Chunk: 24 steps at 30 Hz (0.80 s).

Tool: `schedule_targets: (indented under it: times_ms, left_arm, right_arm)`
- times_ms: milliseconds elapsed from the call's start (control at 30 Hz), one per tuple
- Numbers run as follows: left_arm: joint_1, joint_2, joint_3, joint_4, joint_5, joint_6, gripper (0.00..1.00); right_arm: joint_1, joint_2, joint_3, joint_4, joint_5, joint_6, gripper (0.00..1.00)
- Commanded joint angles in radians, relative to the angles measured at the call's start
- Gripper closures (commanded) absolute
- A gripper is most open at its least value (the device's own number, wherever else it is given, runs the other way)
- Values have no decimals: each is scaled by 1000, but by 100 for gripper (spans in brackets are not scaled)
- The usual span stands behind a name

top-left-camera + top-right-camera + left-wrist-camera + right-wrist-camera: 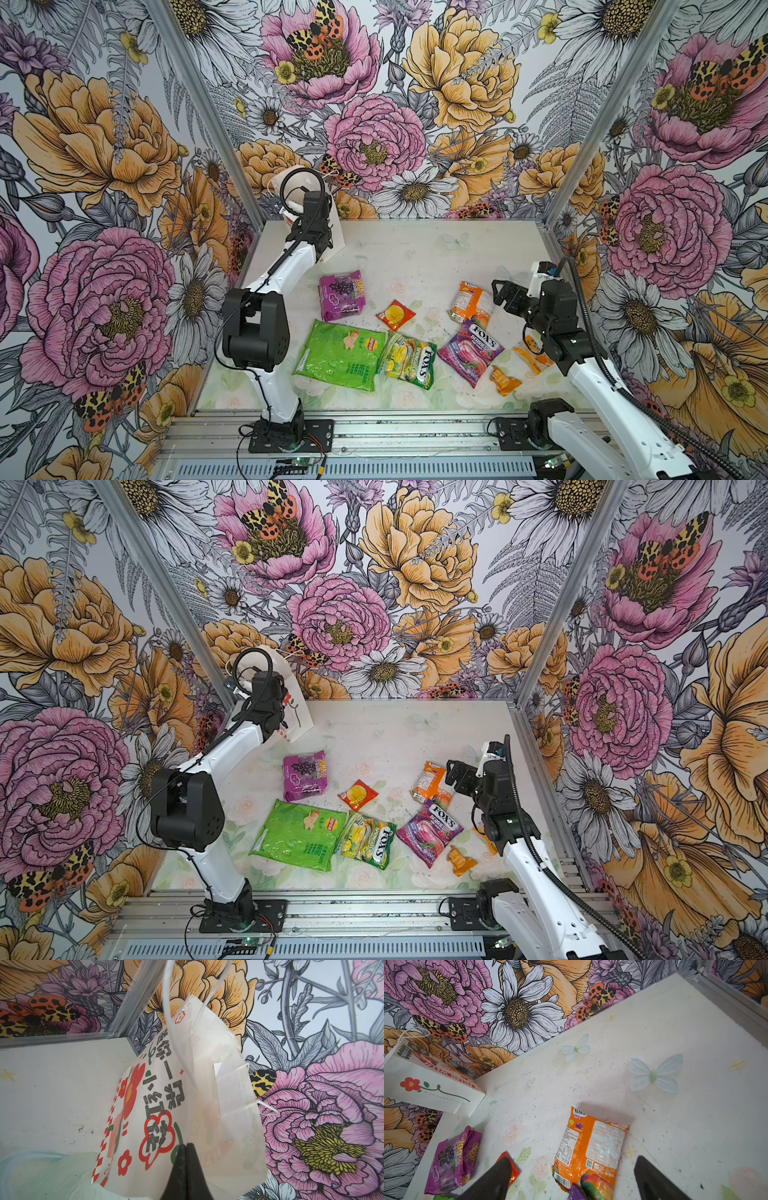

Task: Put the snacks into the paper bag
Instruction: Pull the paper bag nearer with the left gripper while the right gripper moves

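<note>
The two black fingers of the left gripper (186, 1147) are pressed together with no gap, and between them they pinch one wall of the white paper bag (218, 1105), the printed outside on one side and the plain inside on the other. In both top views the bag stands at the 11 o'clock corner of the table (457, 249), half hidden behind the wrist. From the wrist the left arm (286, 266) goes down toward 7 o'clock to a sharply bent elbow, then to its base at the near rail. The right gripper (573, 1159) has its fingers wide apart and holds nothing. It hangs above the orange packet (591, 1147) and points toward 10 o'clock, and the right arm (590, 374) leans back toward 5 o'clock. The other snacks lie flat on the table: purple grape packet (341, 293), red sachet (395, 314), big green packet (338, 355), green-yellow FOX'S packet (409, 357), purple FOX'S packet (471, 349), and two small orange wrappers (505, 380) at 5 o'clock.
</note>
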Motion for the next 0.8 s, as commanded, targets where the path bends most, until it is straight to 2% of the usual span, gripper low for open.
schedule_targets:
  times_ms: [0, 167, 333, 600, 767]
  left_arm:
    - [-31, -68, -23, 29, 48, 75, 100]
    - [-108, -128, -51, 66, 66, 208, 100]
    - [-191, -166, -59, 27, 128, 357, 100]
    - [-290, -245, -115, -3, 304, 464, 100]
    - [-341, -272, -141, -32, 366, 460, 100]
  right_arm:
    - [10, -13, 9, -4, 21, -17, 7]
    - [9, -7, 22, -9, 9, -13, 7]
    - [10, 3, 38, -30, 1, -8, 7]
    - [10, 21, 65, -64, -33, 12, 8]
    - [10, 31, 83, -84, -67, 38, 9]
